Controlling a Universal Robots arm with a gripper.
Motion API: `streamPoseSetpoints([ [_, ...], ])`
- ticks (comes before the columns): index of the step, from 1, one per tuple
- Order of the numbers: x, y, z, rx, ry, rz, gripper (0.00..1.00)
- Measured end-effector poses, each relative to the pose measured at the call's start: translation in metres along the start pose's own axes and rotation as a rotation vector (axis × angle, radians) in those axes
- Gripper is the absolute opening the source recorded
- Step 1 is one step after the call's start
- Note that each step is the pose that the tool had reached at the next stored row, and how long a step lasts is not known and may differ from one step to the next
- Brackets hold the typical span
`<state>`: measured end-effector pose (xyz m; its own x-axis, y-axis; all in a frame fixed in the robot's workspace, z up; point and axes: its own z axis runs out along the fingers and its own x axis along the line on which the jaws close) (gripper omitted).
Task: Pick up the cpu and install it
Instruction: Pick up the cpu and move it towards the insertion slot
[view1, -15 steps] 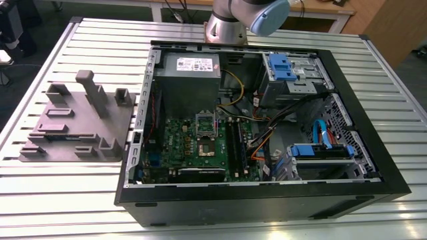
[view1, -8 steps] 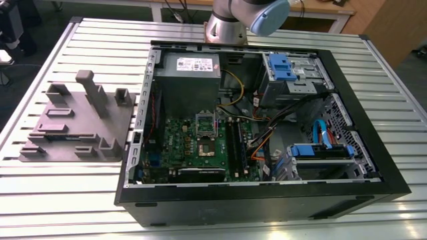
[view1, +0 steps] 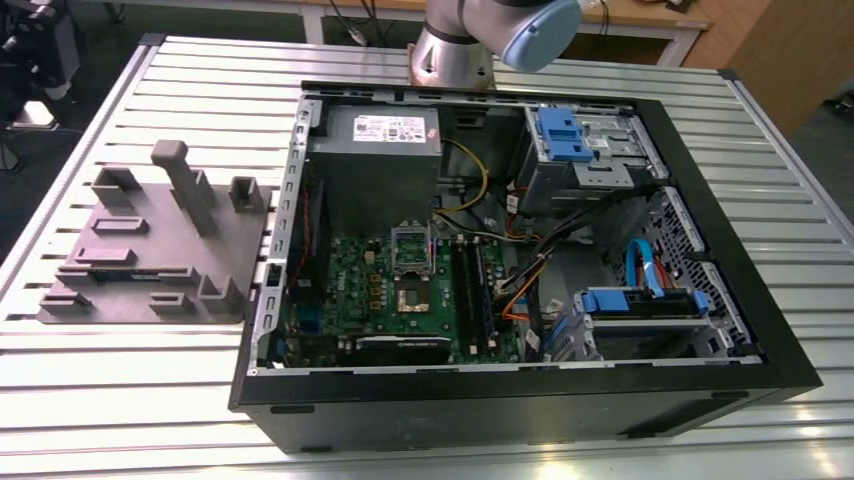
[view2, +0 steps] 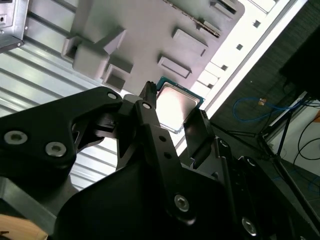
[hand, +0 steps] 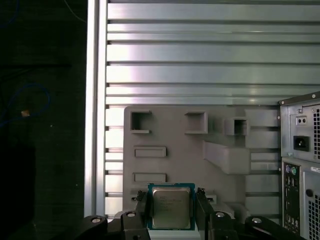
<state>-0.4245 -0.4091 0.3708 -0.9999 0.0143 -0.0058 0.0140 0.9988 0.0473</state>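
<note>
1. gripper (hand: 171, 194) pointing down, clamped on the cpu (hand: 171, 209) by two opposite edges.
2. cpu held flat above the grey fixture tray (hand: 175, 130) on the desk (hand: 200, 50).
3. arm base (view1: 451, 55) just beside the open pc case (view1: 721, 250).

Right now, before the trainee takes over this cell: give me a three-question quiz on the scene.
1. True or false: the jaws hold the cpu.
2. The case is: A) on its side, open; B) upright, shut; C) upside down, shut.
3. Fill in: the grey tray stands to the exterior view's ____ of the case.
Key: 1 true; 2 A; 3 left.
</note>
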Motion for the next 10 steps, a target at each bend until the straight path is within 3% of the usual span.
streamPoseSetpoints([
  [5, -0.014, 0.0002, 0.0001, 0.0, 0.0019, 0.0, 0.47],
  [10, -0.0148, 0.0003, 0.0, -0.0003, 0.002, 0.0, 0.47],
])
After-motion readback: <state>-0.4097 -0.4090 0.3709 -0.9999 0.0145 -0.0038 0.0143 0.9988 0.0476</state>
